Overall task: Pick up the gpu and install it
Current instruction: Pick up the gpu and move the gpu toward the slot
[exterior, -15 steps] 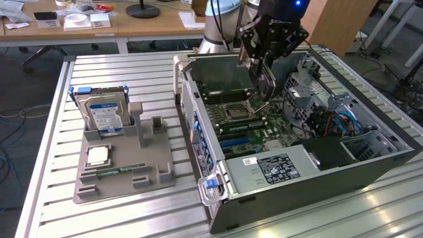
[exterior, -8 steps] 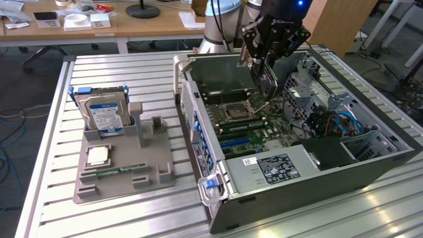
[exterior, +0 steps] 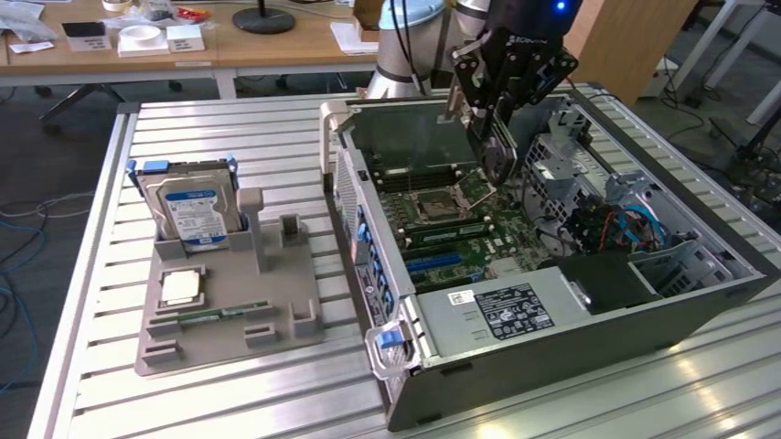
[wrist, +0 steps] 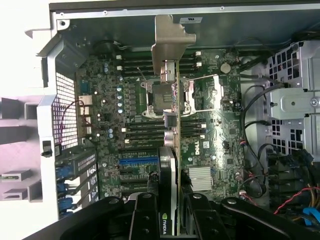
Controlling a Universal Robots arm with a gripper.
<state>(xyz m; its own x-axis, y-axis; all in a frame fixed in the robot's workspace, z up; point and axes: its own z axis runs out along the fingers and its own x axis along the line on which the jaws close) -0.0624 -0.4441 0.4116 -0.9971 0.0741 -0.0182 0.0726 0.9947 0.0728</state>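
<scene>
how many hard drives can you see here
1: the hard drive stands upright in the grey holder on the exterior view's left, beside the open computer case. More could be hidden in the case's drive bays.

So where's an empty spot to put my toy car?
Bare slats of the ribbed silver metal table lie on the camera side of the grey plastic parts holder and beyond its blue-labelled silver hard drive. Crowded: inside the open dark computer case, where the black gripper holds the thin black gpu card.
</scene>
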